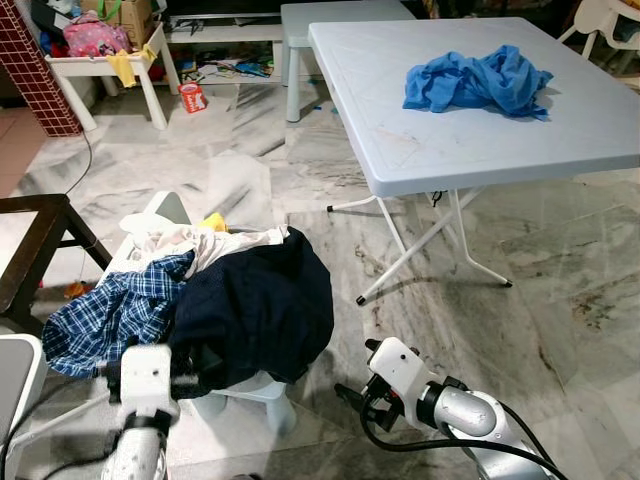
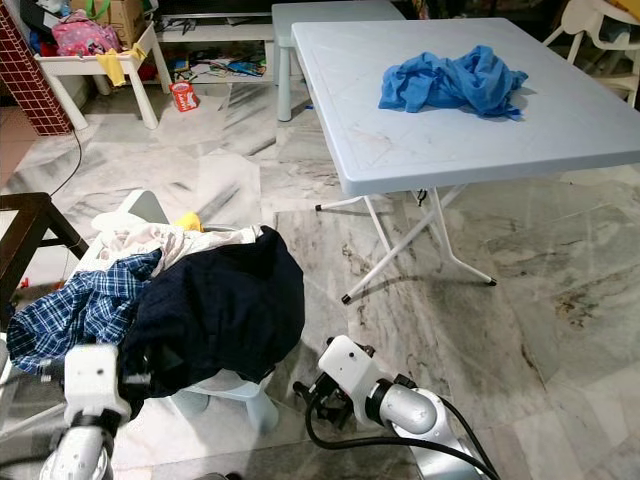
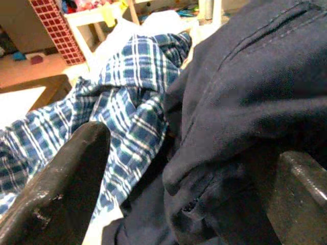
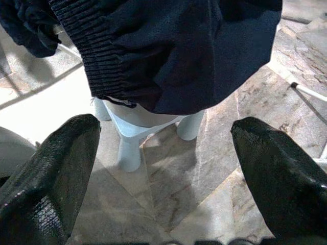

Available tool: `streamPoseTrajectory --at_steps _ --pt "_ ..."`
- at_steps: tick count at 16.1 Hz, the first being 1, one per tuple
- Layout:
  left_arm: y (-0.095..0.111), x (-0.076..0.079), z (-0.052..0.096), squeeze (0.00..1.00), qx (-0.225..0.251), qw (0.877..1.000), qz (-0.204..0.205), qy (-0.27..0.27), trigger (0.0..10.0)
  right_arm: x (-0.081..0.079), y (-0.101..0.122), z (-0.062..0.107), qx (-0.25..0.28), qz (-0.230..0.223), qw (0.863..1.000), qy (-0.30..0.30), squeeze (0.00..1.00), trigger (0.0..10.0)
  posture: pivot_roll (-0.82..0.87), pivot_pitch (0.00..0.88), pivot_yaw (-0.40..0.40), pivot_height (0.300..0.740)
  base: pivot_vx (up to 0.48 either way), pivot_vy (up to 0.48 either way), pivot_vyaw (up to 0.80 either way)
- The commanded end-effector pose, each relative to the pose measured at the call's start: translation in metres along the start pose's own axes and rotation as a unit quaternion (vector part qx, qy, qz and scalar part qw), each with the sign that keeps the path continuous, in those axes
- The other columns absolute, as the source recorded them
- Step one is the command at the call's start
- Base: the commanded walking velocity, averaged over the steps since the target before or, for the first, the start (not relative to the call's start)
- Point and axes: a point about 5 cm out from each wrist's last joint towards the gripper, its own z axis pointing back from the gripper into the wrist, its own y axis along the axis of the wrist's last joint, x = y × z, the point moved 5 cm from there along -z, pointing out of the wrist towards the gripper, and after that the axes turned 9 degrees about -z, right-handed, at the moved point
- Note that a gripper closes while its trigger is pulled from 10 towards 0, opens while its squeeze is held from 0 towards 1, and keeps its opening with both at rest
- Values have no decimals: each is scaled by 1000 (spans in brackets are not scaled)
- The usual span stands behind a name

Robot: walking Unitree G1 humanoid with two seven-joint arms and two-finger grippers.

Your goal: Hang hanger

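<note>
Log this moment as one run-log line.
left gripper: open at navy garment | right gripper: open, below garment's hem, beside stool | plaid shirt: beside garment | blue cloth: on table

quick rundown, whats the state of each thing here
left tool: open, fingers either side of the dark garment
right tool: open, empty, low beside the stool
dark garment: heaped on the stool, draping over
plaid shirt: crumpled beside it
blue cloth: bunched on the table
table: standing, unfolded
</note>
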Motion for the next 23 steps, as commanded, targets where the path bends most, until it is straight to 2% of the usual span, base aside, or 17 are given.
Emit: streamPoseTrajectory --at_steps 1,4,8,9,10,14,17,18,21,23 --pt "-8 -2 -1 1000 -19 1000 -10 3 10000 1 -1 0 -1 1 1000 -2 0 10000 -71 99 12 740 0 0 0" --pt "15 4 4 1000 38 999 -29 -17 10000 3 -3 2 -3 1 1000 -4 0 10000 -72 101 11 740 0 0 0" --pt "3 15 15 1000 22 998 -23 -49 10000 3 -2 1 -4 2 1000 -2 0 10000 -67 100 1 740 0 0 0" --pt "0 25 16 588 15 997 -11 -77 10000 3 -2 0 -4 3 1000 -1 0 10000 -67 99 -1 740 0 0 0" --pt "-1 29 16 0 12 996 1 -89 10000 3 -1 0 -4 4 1000 0 0 10000 -67 97 -3 740 0 0 0" --pt "5 37 12 0 24 994 10 -110 10000 4 -1 0 -4 5 1000 -1 0 10000 -78 94 1 740 0 0 0" --pt "-9 46 12 0 -4 990 12 -138 10000 5 -2 1 -5 3 1000 -4 0 10000 -80 96 3 740 0 0 0" --pt "-13 46 9 0 -12 990 5 -140 0 5 -2 1 -5 3 1000 -4 0 10000 -82 96 3 740 0 0 0" --pt "-28 39 -8 0 -44 991 -3 -125 0 4 -1 0 -3 2 1000 -4 0 10000 -84 97 3 740 0 0 0" --pt "-33 30 -23 0 -56 993 9 -106 0 4 -1 0 -3 3 1000 -5 0 10000 -89 97 2 740 0 0 0"
